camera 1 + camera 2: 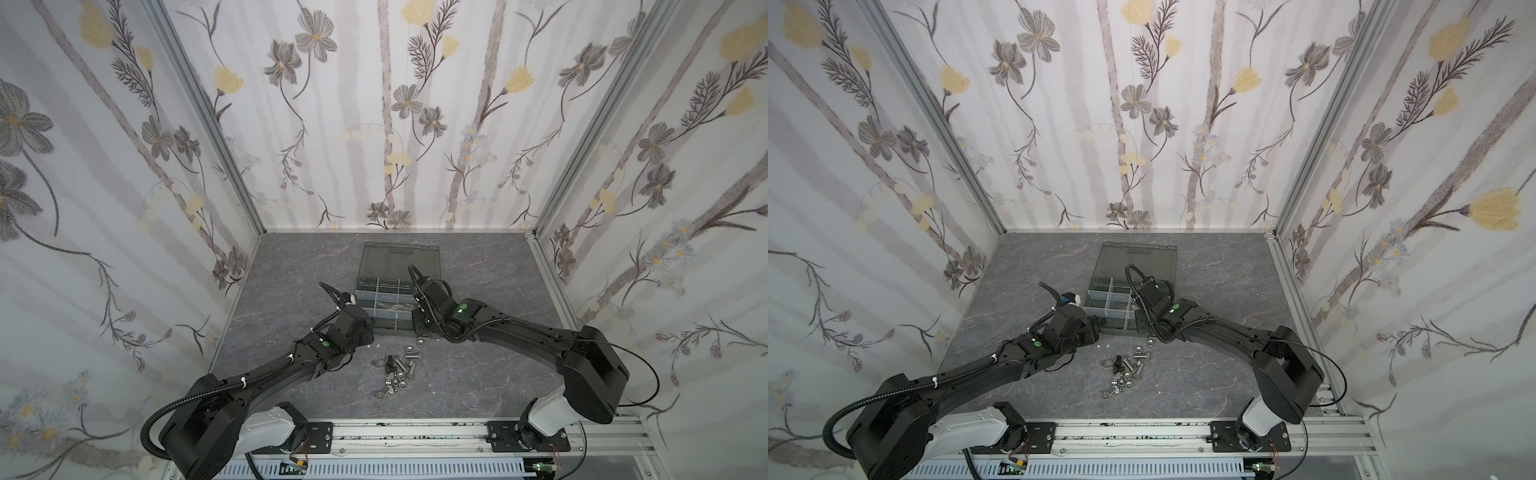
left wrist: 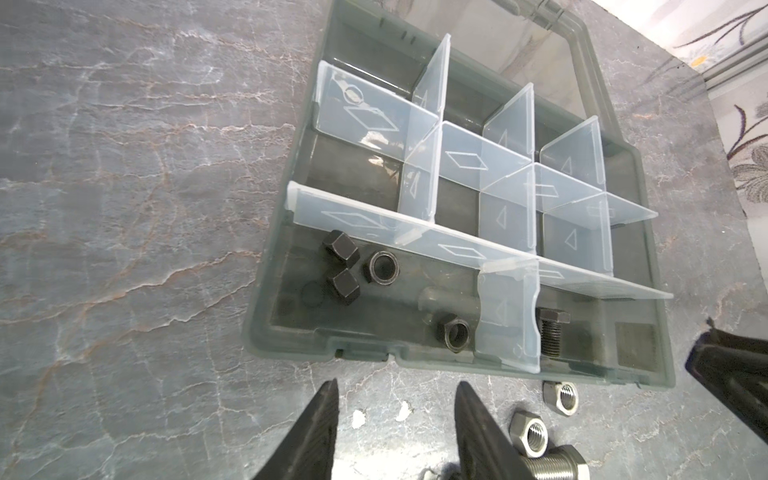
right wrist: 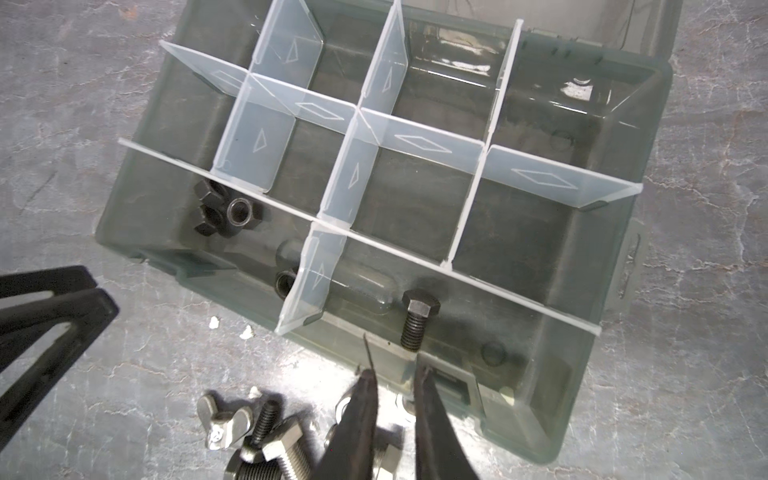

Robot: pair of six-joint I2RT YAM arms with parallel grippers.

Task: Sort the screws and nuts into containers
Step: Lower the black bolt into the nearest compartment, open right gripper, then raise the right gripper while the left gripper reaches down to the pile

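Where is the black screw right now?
In both wrist views the black screw lies inside the organiser case, in its near-row compartment, across a short divider from the black nuts.

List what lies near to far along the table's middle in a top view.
Aluminium rail → loose pile of screws and nuts → organiser case → open lid → floral back wall.

Silver screw (image 2: 550, 467) cut off at frame edge; black nut (image 3: 284, 284) half behind divider (image 3: 311, 276).

nuts (image 2: 382, 267): four, black, one container (image 2: 386, 320) | screw (image 2: 552, 332): black, flat, adjoining container (image 2: 602, 332)
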